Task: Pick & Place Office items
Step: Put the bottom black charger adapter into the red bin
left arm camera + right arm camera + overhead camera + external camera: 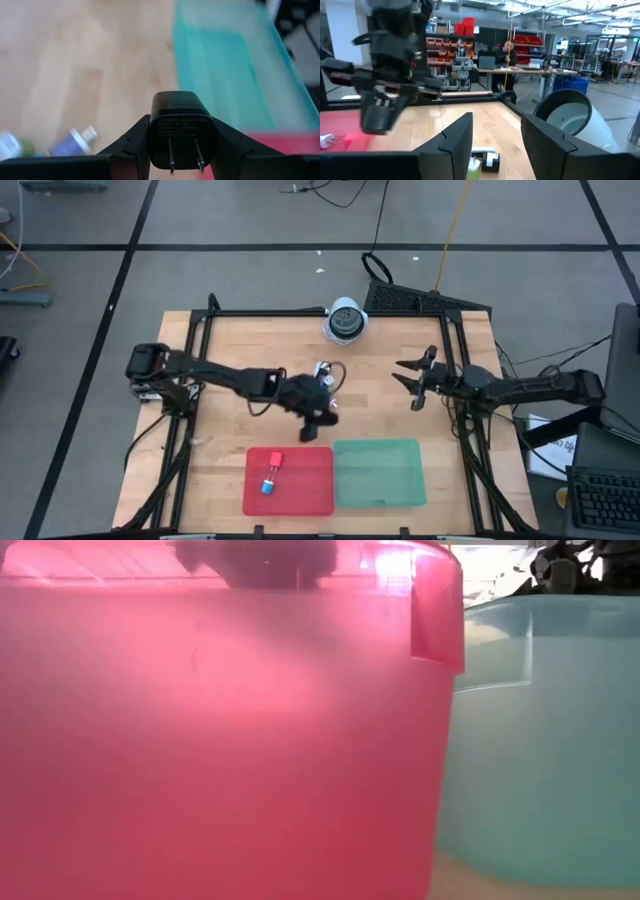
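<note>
My left gripper [320, 420] hangs above the table's middle, just beyond the red tray [288, 480], and is shut on a black plug-in power adapter [182, 125]. My right gripper [412, 385] stands open at the table's right, with nothing between its fingers [455, 140]. A few small office items [325, 373] lie on the wood beside the left arm; the right wrist view shows a green piece and a dark one with a pale face [484, 161]. A red piece [276, 461] and a blue piece [268, 486] lie in the red tray. My left gripper pinches the adapter's two opposite side faces [156, 135] between its two fingers. The two metal prongs [185, 157] point back toward the wrist. The fingers slant downward from the table's left toward the trays. The adapter is lifted clear of the table.
A green tray [378, 472] lies right of the red tray along the near edge; their walls [200, 740] fill the low view. A round white open-mouthed container with a dark rim stands at the far edge. Black frame rails [200, 380] run along both table sides.
</note>
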### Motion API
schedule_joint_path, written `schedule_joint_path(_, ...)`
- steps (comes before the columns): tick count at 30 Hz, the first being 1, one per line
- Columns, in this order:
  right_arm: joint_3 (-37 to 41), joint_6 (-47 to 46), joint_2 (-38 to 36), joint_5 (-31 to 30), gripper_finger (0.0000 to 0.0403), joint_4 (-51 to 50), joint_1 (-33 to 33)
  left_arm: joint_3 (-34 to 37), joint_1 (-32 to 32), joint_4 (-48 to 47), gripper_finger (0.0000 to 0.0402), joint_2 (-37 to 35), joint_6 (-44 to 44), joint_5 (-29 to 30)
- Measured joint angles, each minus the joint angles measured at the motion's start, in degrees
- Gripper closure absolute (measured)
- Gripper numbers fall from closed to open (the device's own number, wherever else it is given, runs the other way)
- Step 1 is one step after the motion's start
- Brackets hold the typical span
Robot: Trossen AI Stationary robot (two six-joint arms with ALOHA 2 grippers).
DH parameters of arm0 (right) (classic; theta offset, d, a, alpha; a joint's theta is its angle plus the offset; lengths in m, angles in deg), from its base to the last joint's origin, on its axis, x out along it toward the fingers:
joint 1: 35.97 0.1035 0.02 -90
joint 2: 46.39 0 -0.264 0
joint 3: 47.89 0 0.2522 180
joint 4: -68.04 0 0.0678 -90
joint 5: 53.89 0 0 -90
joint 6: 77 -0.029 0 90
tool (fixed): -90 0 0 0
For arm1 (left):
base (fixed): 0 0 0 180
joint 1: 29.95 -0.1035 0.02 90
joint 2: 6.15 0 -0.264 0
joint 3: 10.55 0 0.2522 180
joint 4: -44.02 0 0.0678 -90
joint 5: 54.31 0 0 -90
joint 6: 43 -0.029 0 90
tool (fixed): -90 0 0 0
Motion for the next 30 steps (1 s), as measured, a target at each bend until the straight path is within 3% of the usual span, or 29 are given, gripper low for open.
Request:
schedule_joint_path(7, 0.2, -0.4, -1.2, 0.0, 0.0248, -0.9, -1.2, 0.0, 9.9, -14.8, 0.0258, -8.5, 6.1, 2.9)
schedule_joint_path(15, 0.2, -1.9, -1.1, 0.0, 0.0248, -0.9, -1.4, 0.0, 25.4, -37.8, 0.0252, -12.6, 28.0, 8.3)
schedule_joint_path(22, 0.2, -1.9, -1.1, 0.0, 0.0248, -0.9, -1.4, 0.0, 33.1, -38.2, 0.0246, -9.2, 29.8, 12.9)
schedule_joint_path(30, 0.2, -1.9, -1.1, 0.0, 0.0248, -0.9, -1.4, 0.0, 32.1, -39.5, 0.0252, -3.8, 26.2, 10.5)
